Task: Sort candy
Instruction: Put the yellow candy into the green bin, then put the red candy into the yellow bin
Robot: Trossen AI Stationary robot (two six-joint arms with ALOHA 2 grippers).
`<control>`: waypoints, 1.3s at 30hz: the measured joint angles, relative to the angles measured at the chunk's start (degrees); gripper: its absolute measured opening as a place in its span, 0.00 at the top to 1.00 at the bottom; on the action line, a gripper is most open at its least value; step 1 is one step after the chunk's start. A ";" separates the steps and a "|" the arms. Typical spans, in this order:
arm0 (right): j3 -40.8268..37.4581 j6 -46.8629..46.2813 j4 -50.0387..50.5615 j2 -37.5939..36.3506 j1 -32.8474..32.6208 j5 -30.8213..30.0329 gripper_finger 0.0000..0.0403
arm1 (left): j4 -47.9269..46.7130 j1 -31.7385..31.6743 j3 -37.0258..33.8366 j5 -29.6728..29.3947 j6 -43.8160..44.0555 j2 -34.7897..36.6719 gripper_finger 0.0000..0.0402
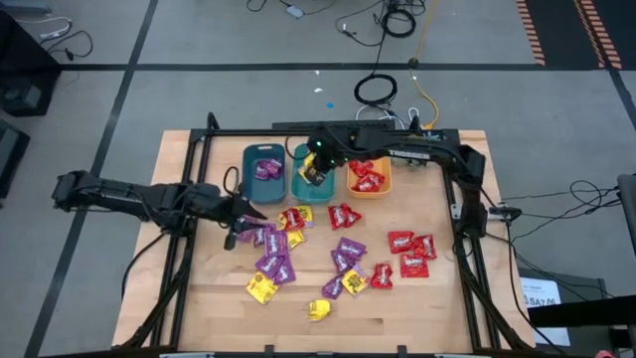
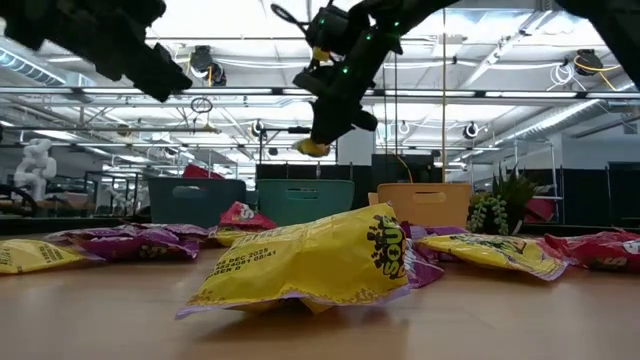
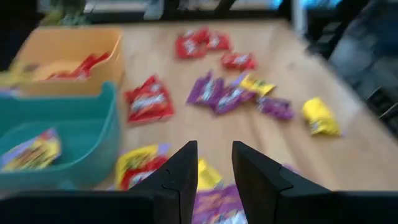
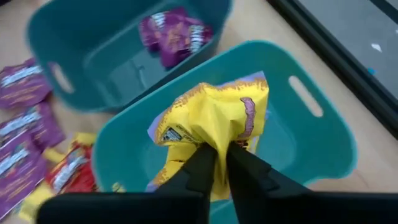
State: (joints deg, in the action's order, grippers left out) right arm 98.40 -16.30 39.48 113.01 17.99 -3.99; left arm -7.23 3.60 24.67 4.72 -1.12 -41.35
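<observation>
Purple, yellow and red candy packets [image 1: 338, 261] lie scattered on the wooden table. Three bins stand in a row at the far edge: a blue one [image 1: 248, 159] with purple packets, a teal one [image 1: 296, 185], and an orange one [image 1: 384, 187] with red packets. My right gripper [image 4: 217, 165] hangs above the teal bin [image 4: 311, 130], shut on a yellow candy packet [image 4: 214, 115]. My left gripper [image 3: 214, 165] stands open above the left end of the pile [image 1: 266, 239], with nothing between its fingers. My right gripper pinches a crumpled part [image 4: 214, 140] of the yellow packet between its two fingers. The fingers slant down from above. The packet is lifted clear and hangs below the fingertips [image 2: 313, 148], above the teal bin's opening.
A yellow packet [image 3: 31, 152] lies inside the teal bin. A small green plant [image 2: 500, 212] stands at the far right beside the orange bin. Black frame rails [image 1: 465, 214] run along the table's left and right sides. Bare wood [image 1: 437, 318] shows at the near right.
</observation>
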 joint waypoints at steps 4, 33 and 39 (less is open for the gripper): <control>2.64 -0.44 2.48 1.29 0.86 -0.09 0.77 | 7.19 -4.92 -6.29 3.19 1.73 4.47 0.73; -14.82 -22.23 34.52 -18.99 -16.36 -9.10 0.57 | 4.97 -7.52 -9.47 5.80 2.21 15.66 0.73; -35.18 -37.76 24.89 -31.80 -22.81 -4.92 0.60 | 4.99 -7.50 -9.47 5.78 2.29 15.66 0.73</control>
State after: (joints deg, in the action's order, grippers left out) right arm 63.22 -54.06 64.38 81.22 -4.82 -8.91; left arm -2.24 -3.90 15.20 10.50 1.17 -25.69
